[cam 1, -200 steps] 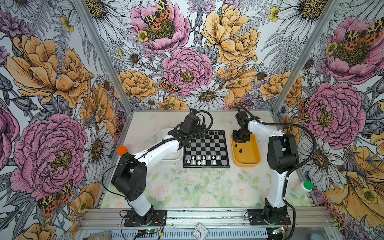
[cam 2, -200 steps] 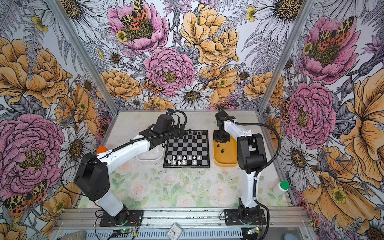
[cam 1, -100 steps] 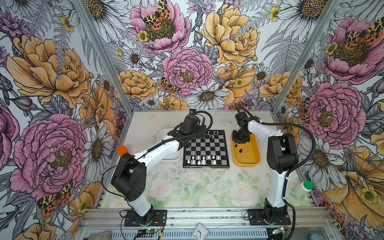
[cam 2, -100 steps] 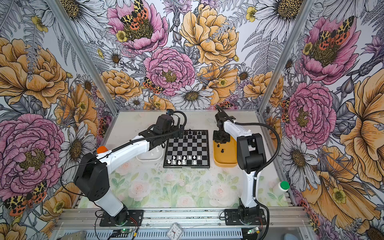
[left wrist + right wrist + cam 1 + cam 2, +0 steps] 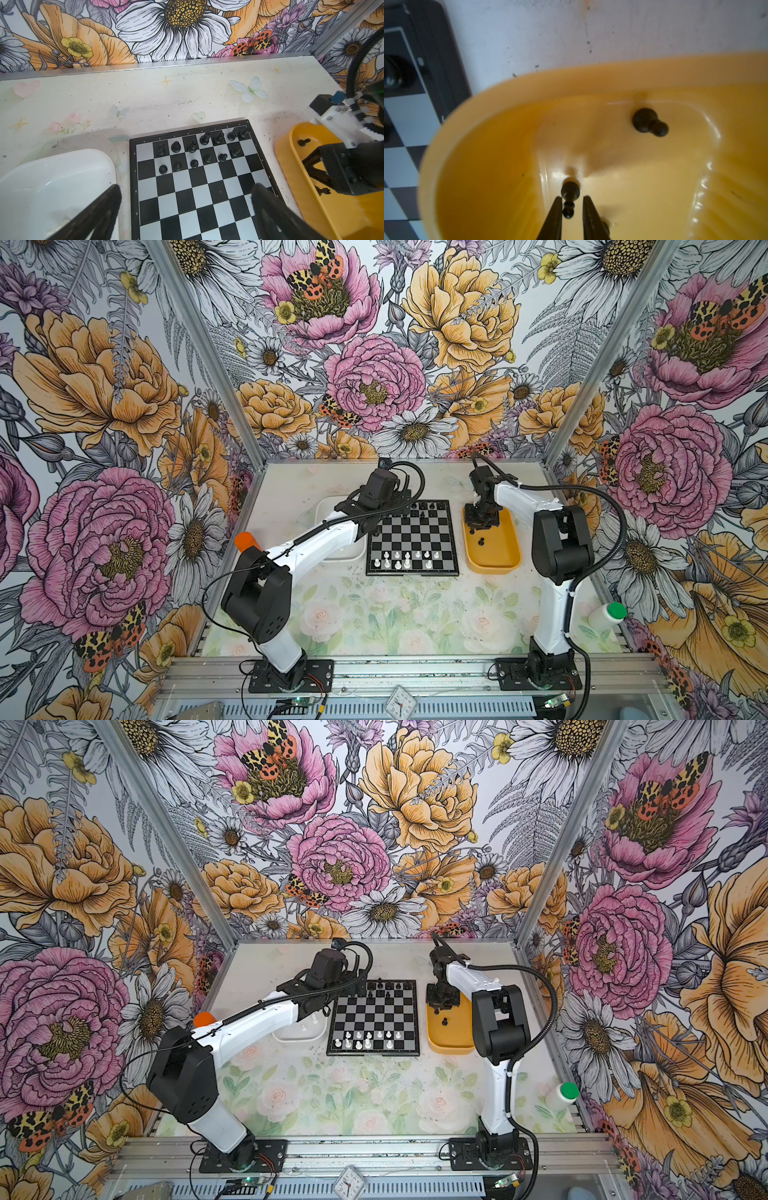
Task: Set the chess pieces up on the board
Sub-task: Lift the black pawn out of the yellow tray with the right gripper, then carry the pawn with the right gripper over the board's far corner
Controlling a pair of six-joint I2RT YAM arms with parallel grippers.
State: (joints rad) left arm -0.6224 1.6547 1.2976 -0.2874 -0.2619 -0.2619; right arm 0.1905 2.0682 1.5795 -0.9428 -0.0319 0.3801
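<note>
Beside the black-and-silver checkered chessboard (image 5: 207,197), the right claw (image 5: 572,197) narrowly straddles 1 tiny black plastic pawn (image 5: 570,191). The left claw (image 5: 186,188) gapes wide over that chessboard's edge.

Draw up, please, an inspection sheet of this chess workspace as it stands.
Surface: pale floral table, speckled with dark marks.
Job's things: board carries black pieces on its far rows and white pieces on its near rows; black pawns lie in the yellow tray; a few white ones sit in the white tray.
Clutter: green-capped bottle, orange-capped item, clock.
Grippers: left gripper open, empty, above the board's edge; right gripper narrowed around a lying black pawn, gap on one side.
Cables: black corrugated hose arches from each arm.
Surroundings: flowered walls, metal posts.
</note>
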